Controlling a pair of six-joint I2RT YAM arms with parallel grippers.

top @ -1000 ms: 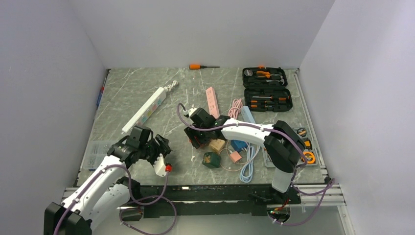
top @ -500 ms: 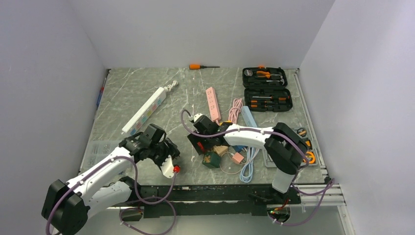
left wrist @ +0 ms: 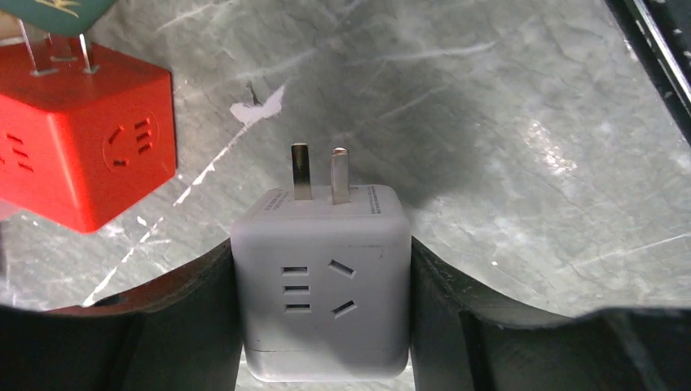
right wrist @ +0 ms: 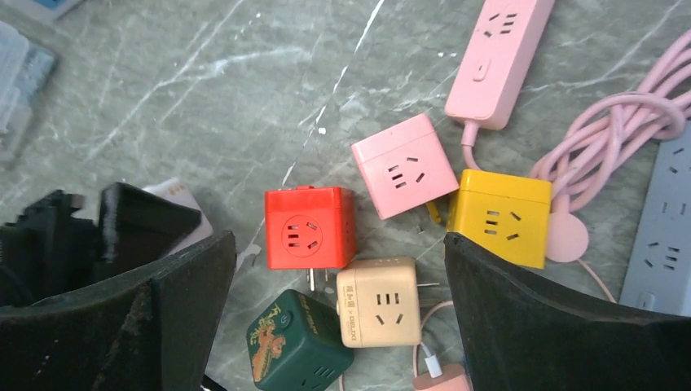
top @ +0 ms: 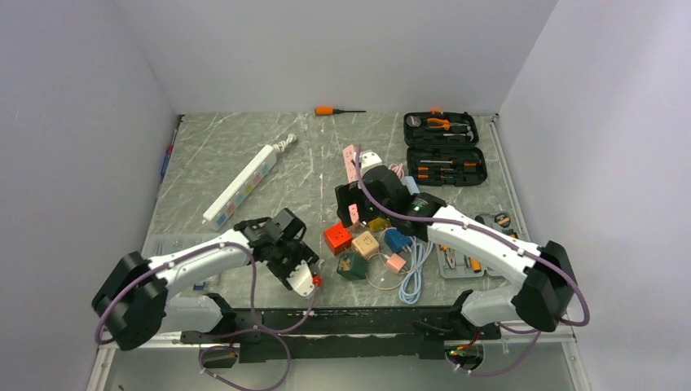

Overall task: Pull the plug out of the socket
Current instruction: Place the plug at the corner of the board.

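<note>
My left gripper point(left wrist: 322, 305) is shut on a white cube plug-socket point(left wrist: 322, 281). Its two metal pins stick out free, plugged into nothing. It hangs low over the table near the front point(top: 303, 277). A red cube socket point(left wrist: 81, 155) lies just beyond it, separate, and also shows in the top view point(top: 337, 238) and right wrist view point(right wrist: 310, 226). My right gripper point(right wrist: 342, 277) is open and empty above the cluster of cubes, behind it in the top view point(top: 358, 199).
Around the red cube lie a pink cube point(right wrist: 405, 165), a yellow cube point(right wrist: 497, 216), a beige cube point(right wrist: 379, 301) and a green cube point(right wrist: 293, 342). A pink power strip point(right wrist: 499, 61) with coiled cable, a white strip point(top: 240, 183) and tool cases point(top: 444, 151) lie further back.
My left arm carried the white cube right, towards the front centre. My right gripper left the red cube on the table, opened and drew back and up behind the cluster.
</note>
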